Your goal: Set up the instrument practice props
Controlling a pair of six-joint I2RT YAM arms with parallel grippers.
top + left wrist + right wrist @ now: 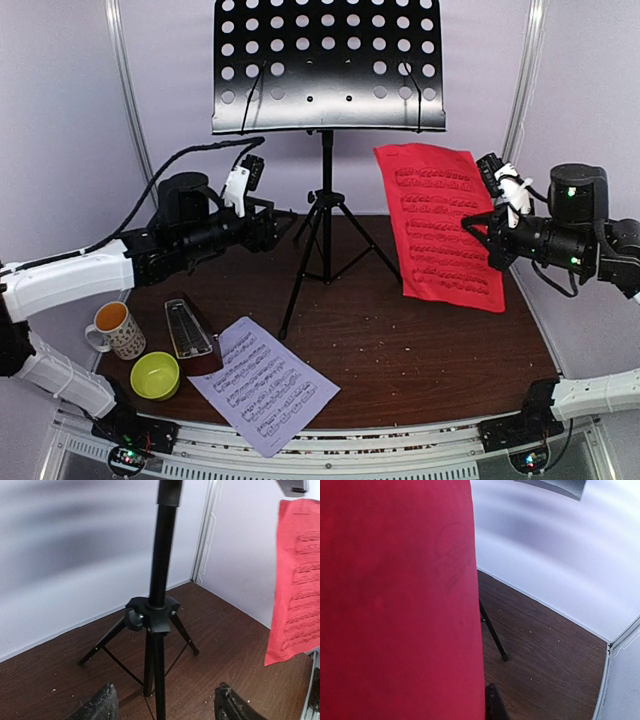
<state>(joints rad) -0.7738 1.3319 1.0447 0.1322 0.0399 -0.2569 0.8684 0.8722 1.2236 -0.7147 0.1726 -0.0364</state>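
The black music stand [325,230] is upright at the middle back, its perforated desk [328,65] on top. My right gripper [492,235] is shut on the right edge of the red music sheet [440,220] and holds it upright, right of the stand. In the right wrist view the red sheet [395,600] fills the left side and hides all but one finger [494,705]. My left gripper [272,228] is open just left of the tripod. Its fingers [97,705] hold nothing, and the tripod hub [152,615] is ahead of them. The white music sheet [262,385] lies flat at the front. The dark-red metronome [190,335] stands at its left edge.
A patterned mug [117,330] with orange inside and a lime-green bowl [155,375] sit at the front left beside the metronome. White walls close in the brown table [420,350] at the back and sides. A tripod leg [492,635] reaches toward the right wall.
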